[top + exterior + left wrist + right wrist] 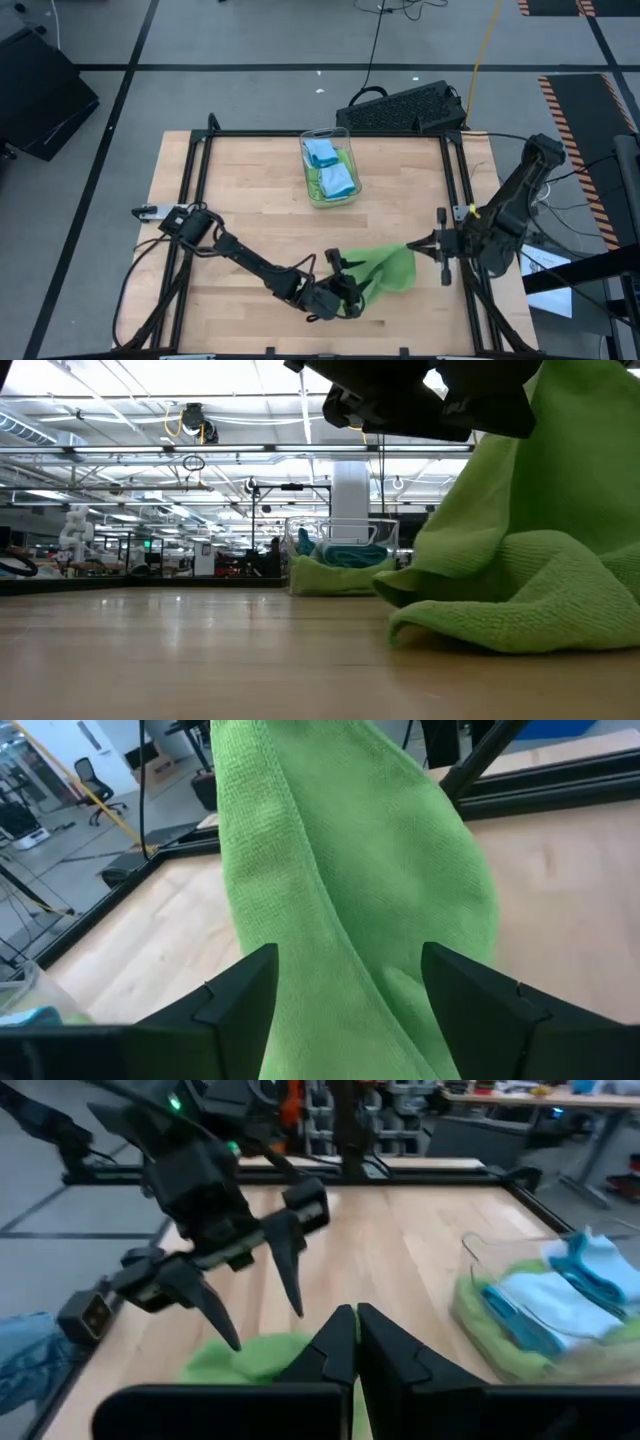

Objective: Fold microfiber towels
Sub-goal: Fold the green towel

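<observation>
A lime green microfiber towel (385, 268) lies near the table's front right. Its lower part is bunched on the wood (520, 600), and its right end rises off the table (585, 420) to my right gripper (420, 245), which is shut on it. My left gripper (355, 285) is open at the towel's left end. In the left wrist view its two fingers stand on either side of the cloth (350, 870). More towels, light blue and green, lie in a clear bin (330, 170) at the far middle. My right gripper holds the green towel by its right end (408, 250), coming in roughly level from the table's right side. Its own fingers (340, 1340) hide the place of contact. The cloth slopes down from the hold to the bunched part on the table. My left gripper: whether its fingers (240, 990) touch the towel I cannot tell.
A black frame (455, 200) runs round the wooden tabletop. The clear bin (540, 1310) stands well clear of both grippers. Bare wood (250, 200) lies to the left and in the middle. A dark keyboard-like box (405, 105) sits beyond the far edge.
</observation>
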`<state>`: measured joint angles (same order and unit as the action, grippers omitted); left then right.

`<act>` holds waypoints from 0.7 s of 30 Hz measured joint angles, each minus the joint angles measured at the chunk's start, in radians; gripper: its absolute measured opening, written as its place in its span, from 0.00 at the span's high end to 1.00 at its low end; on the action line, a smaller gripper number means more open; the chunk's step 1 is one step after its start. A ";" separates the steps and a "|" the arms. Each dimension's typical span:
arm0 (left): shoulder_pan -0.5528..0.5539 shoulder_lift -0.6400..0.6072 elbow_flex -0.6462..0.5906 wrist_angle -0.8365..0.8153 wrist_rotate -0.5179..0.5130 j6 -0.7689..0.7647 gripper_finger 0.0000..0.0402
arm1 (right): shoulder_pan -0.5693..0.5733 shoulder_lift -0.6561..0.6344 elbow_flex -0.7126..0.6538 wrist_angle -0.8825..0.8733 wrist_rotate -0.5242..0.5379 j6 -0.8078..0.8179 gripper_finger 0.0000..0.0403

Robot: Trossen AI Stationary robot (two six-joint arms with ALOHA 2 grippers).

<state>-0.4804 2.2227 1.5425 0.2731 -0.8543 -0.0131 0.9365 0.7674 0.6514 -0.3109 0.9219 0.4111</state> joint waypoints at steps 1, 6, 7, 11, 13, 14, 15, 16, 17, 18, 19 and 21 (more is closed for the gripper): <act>0.000 0.000 0.000 -0.001 0.000 0.000 0.37 | -0.003 -0.007 0.000 0.004 -0.008 -0.008 1.00; 0.006 0.000 0.000 -0.012 0.049 -0.050 0.36 | -0.014 -0.012 0.000 -0.001 -0.011 -0.014 1.00; 0.008 0.000 0.000 -0.013 0.055 -0.062 0.36 | -0.014 -0.006 0.000 -0.001 -0.011 -0.013 1.00; 0.009 0.011 0.000 -0.008 0.094 -0.098 0.36 | -0.013 0.019 0.000 -0.002 -0.038 -0.005 1.00; 0.006 0.021 0.000 -0.025 0.108 -0.090 0.36 | -0.013 0.029 0.000 -0.001 -0.059 -0.005 1.00; 0.004 0.032 0.000 -0.033 0.122 -0.087 0.36 | -0.013 0.032 0.000 0.000 -0.063 -0.005 1.00; 0.000 0.041 0.000 -0.036 0.127 -0.085 0.36 | -0.013 0.034 0.000 0.001 -0.064 -0.004 1.00; -0.005 0.043 0.000 -0.056 0.126 -0.069 0.36 | -0.013 0.033 0.000 0.001 -0.064 -0.004 1.00; -0.013 0.043 -0.001 -0.071 0.125 -0.051 0.36 | -0.013 0.032 0.000 0.002 -0.064 -0.004 1.00; -0.020 0.043 -0.001 -0.074 0.122 -0.038 0.36 | -0.013 0.030 0.000 0.004 -0.064 -0.004 1.00; -0.027 0.043 -0.001 -0.071 0.115 -0.030 0.36 | -0.013 0.027 0.000 0.004 -0.064 -0.004 1.00; -0.041 0.042 0.000 -0.070 0.097 -0.036 0.36 | -0.013 0.020 0.000 0.003 -0.075 -0.005 1.00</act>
<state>-0.5214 2.2650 1.5429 0.2033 -0.7571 -0.0491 0.9238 0.7876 0.6514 -0.3082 0.8466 0.4065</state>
